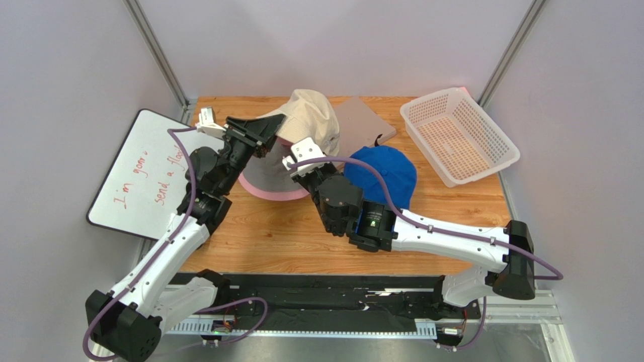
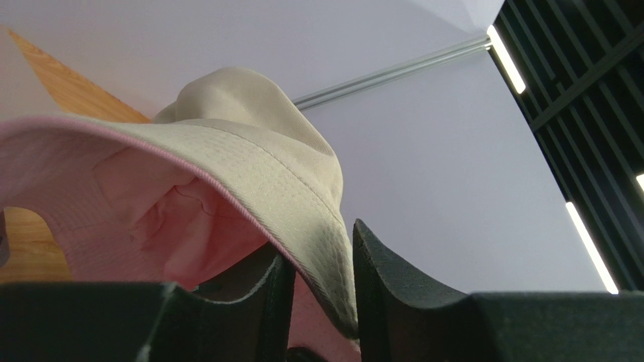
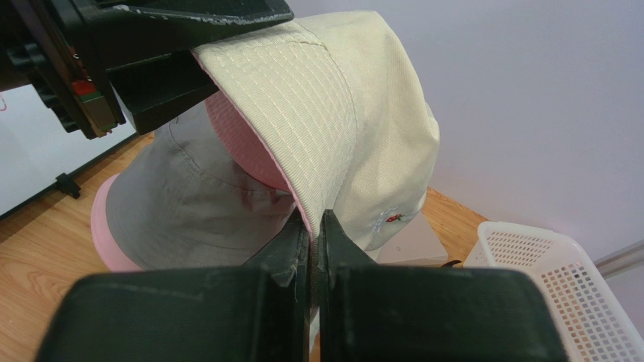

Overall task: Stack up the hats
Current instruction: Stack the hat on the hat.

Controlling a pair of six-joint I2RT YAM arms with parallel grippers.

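A beige bucket hat (image 1: 310, 113) with a pink lining hangs lifted above a grey bucket hat with a pink brim (image 1: 264, 181) that lies on the wooden table. My left gripper (image 1: 266, 130) is closing on the left side of the beige brim, which runs between its fingers in the left wrist view (image 2: 321, 245). My right gripper (image 1: 297, 162) is shut on the near edge of the brim (image 3: 315, 219). The grey hat (image 3: 181, 211) sits just below the beige hat (image 3: 363, 113). A blue baseball cap (image 1: 385, 172) lies to the right, by my right arm.
A white mesh basket (image 1: 459, 136) stands at the back right. A whiteboard with red writing (image 1: 140, 173) leans at the left edge. A flat grey-lilac piece (image 1: 366, 121) lies behind the blue cap. Grey walls close in on three sides.
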